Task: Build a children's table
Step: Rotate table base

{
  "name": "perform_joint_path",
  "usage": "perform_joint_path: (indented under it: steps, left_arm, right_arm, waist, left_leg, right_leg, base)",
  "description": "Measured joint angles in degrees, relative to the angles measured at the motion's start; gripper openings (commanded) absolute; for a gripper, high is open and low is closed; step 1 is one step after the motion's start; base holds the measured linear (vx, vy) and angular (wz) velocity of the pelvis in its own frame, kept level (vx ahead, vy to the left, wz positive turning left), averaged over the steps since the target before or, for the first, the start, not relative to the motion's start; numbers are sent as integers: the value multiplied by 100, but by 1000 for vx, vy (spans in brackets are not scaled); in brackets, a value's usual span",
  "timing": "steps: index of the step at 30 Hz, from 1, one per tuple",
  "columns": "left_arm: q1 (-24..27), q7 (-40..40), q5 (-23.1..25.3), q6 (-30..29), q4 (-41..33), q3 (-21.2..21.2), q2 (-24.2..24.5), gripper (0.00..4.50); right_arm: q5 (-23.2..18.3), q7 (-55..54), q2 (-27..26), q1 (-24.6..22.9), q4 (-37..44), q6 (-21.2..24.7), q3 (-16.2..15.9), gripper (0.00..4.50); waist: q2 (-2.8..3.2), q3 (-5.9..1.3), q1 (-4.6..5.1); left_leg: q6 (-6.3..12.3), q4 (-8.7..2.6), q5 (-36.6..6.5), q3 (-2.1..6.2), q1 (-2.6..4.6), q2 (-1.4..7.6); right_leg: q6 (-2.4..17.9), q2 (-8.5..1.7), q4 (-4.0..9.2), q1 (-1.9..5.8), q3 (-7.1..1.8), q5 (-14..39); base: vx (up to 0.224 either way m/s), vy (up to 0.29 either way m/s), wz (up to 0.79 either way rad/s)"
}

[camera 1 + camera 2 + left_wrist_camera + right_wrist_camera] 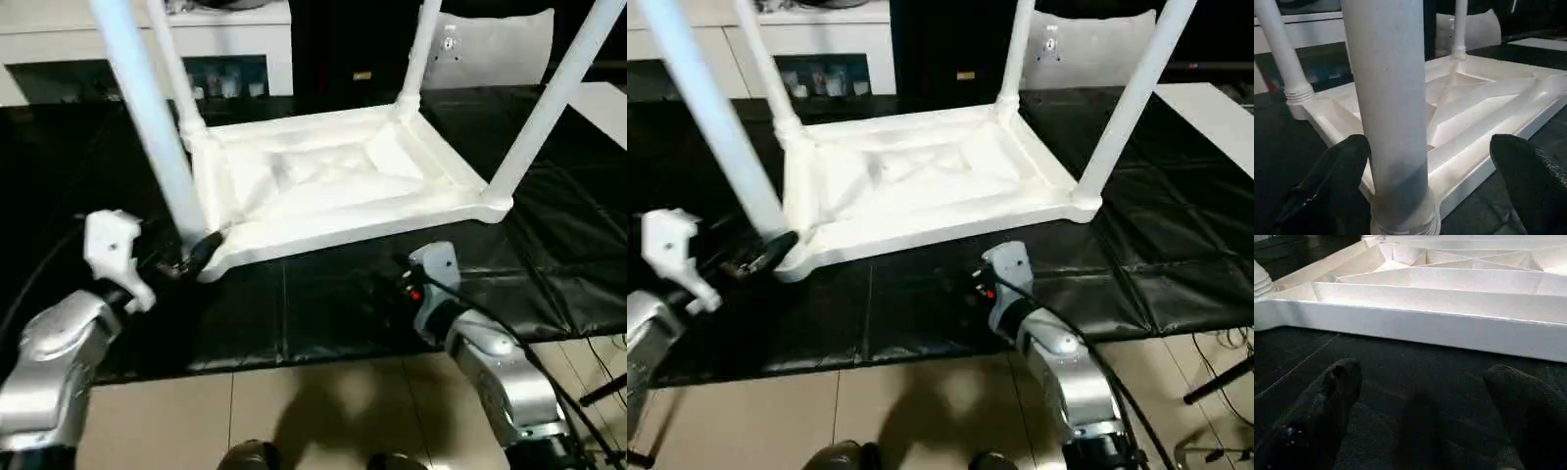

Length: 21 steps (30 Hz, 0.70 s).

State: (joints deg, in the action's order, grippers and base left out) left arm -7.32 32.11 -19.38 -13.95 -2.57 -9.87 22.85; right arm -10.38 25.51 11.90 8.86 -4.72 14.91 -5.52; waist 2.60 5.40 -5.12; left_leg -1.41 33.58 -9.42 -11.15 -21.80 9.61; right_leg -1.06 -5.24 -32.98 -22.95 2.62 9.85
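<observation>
Children's table (pixel 333 186) lies upside down on the black mat (pixel 294 313), four legs up; my left jaws (pixel 1425 181) spread around the near-left leg (pixel 1391 107), right jaws (pixel 1420 411) spread, empty: an off-centre squeeze could tilt that leg.

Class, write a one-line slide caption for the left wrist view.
Open left gripper straddles the nearest leg of the upturned white table.

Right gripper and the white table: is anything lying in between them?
No. Right wrist view: bare black mat between right gripper and table.
</observation>
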Motion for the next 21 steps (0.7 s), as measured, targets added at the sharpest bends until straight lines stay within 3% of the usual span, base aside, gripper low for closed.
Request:
perform_joint_path:
  steps: [4, 6, 7, 8, 9, 10, 11, 12, 13, 15, 16, 18, 21]
  left_arm:
    - [-460, 21, 0, 27, 554, 120, -183, 444]
    - [-742, 30, 2, 53, 921, 169, -266, 444]
    - [-903, 28, 11, 91, 1157, 193, -315, 444]
    - [-1042, 35, 14, 115, 1339, 236, -345, 444]
    - [-1221, 80, 11, 167, 1538, 281, -401, 444]
    - [-1283, 99, 8, 220, 1619, 266, -429, 444]
    - [-1324, 159, 25, 333, 1844, 268, -451, 444]
    - [-1319, 229, 76, 396, 2093, 279, -438, 444]
    - [-1362, 266, 117, 411, 2217, 307, -437, 444]
    - [-1608, 361, 146, 488, 2468, 360, -455, 444]
    - [-1814, 411, 195, 600, 2788, 366, -436, 444]
    - [-2212, 507, 240, 801, 3206, 378, -428, 444]
    - [-2534, 651, 303, 1016, 3440, 436, -460, 444]
  right_arm:
    - [10, -23, 29, 288, -114, 65, 16, 450]
    - [-14, 111, 72, 463, -132, 73, 18, 450]
    - [-49, 240, 98, 527, -132, 71, 17, 450]
    - [-75, 355, 148, 511, -127, 69, 26, 450]
    - [-110, 551, 253, 478, -152, 75, 1, 450]
    - [-131, 658, 298, 517, -164, 74, -29, 450]
    - [-173, 877, 384, 579, -172, 82, -91, 450]
    - [-251, 1075, 440, 596, -156, 86, -165, 450]
    - [-275, 1189, 480, 589, -143, 97, -184, 450]
    - [-297, 1333, 537, 575, -141, 141, -212, 450]
    - [-294, 1402, 552, 650, -172, 141, -273, 450]
    - [-277, 1424, 551, 799, -234, 140, -283, 450]
    - [-227, 1333, 578, 868, -301, 129, -216, 450]
  waist:
    - [11, 0, 11]
    - [29, 2, 26]
    - [40, 3, 0]
    - [13, -8, -58]
    - [-96, -52, -233]
    - [-273, -111, -229]
    - [-285, -83, -320]
    - [-193, -111, -367]
    - [-151, -147, -356]
    - [-159, -136, -280]
    - [-155, -138, -258]
    - [-164, -143, -171]
    - [-164, -143, -55]
  left_leg:
    - [0, -3, 0, 4, 2, 2]
    - [0, -23, 0, 14, 3, 34]
    - [0, -84, 0, -7, -29, 62]
    - [0, -107, 0, -81, -36, 87]
    - [-1, -146, 1, -337, -42, 110]
    - [-5, -141, 2, -419, -22, 97]
    - [-92, 230, -155, -208, -93, 35]
    - [-64, 596, -160, 315, -75, -104]
    - [-160, 461, -304, 486, 46, -157]
    - [-188, 287, -230, 415, 19, -107]
    - [-185, 265, -209, 402, -1, -67]
    - [-160, 267, -192, 396, -19, -60]
    - [-161, 241, -192, 373, -10, -60]
  right_leg:
    - [0, -8, 48, 21, 38, 0]
    - [1, -13, 128, 68, 148, 1]
    - [73, -11, 45, 145, 232, 90]
    - [186, -31, -319, 102, 239, 377]
    - [257, -17, -768, 131, 105, 653]
    - [15, -15, -751, 107, -55, 660]
    - [-11, -3, -764, -5, -113, 651]
    - [-12, 46, -766, 49, -128, 651]
    - [-10, 84, -750, 13, -91, 645]
    - [83, 134, -563, -8, -74, 548]
    - [199, 181, -400, 30, -74, 322]
    - [215, 168, -299, 60, -41, 102]
    - [191, 150, -279, 62, -40, 97]
  base:
    - [0, 0, 0]
    - [-62, 14, -3]
    - [-115, 4, 2]
    - [-103, -38, 22]
    - [-103, -38, 22]
    - [44, -122, 18]
    - [61, -106, -5]
    - [61, -106, -5]
    - [0, 0, 0]
    - [8, -11, 22]
    - [-68, 12, 12]
    - [0, 0, 0]
    - [0, 0, 0]
